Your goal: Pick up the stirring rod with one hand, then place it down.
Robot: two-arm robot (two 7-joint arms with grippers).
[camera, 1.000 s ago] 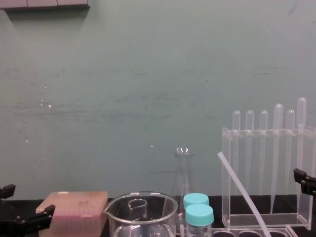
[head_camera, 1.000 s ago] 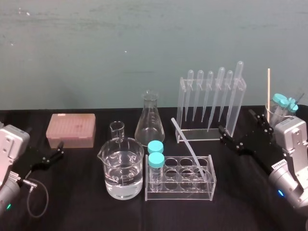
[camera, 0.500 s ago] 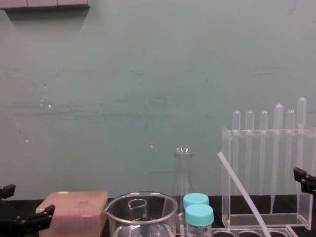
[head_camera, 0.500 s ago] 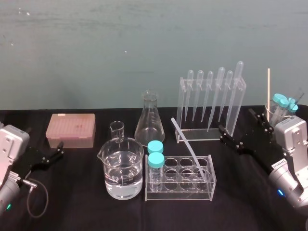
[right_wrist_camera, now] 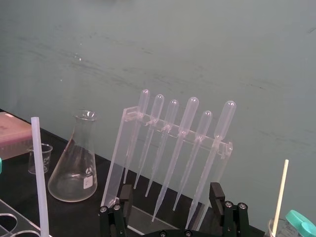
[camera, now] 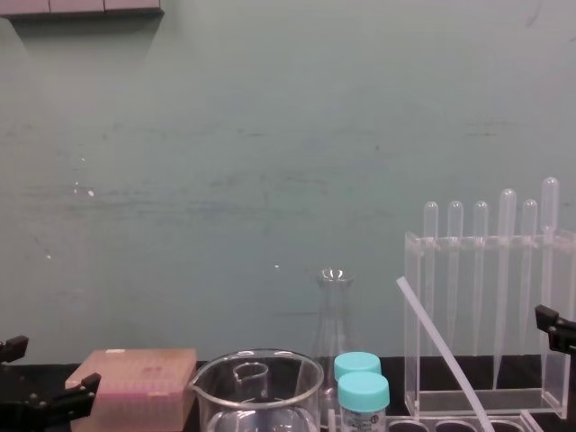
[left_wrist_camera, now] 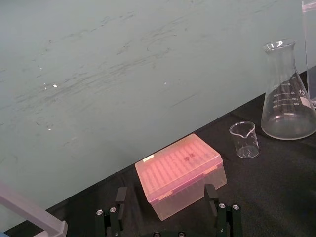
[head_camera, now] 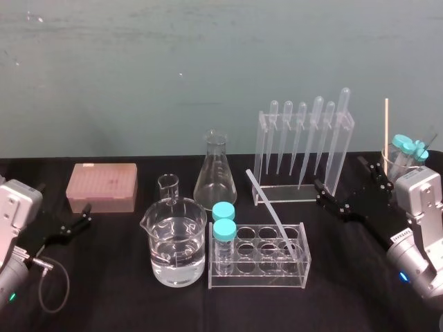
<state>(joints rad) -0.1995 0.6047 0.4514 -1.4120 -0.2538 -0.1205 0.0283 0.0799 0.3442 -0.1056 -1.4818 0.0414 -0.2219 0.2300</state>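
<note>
I find the long, thin, translucent whitish stirring rod (head_camera: pixel 273 214) leaning aslant in the clear plastic tube rack (head_camera: pixel 257 278). Its lower end sits in a well on the rack's right side and its upper end tilts left and rearward. The black two-jawed right gripper (head_camera: pixel 340 174) hangs to the rack's right, apart from the rod, jaws spread and empty. The black left gripper (left_wrist_camera: pixel 165 197) sits far left, near the pink lidded tip box (head_camera: pixel 102 187), jaws likewise spread and holding nothing.
</note>
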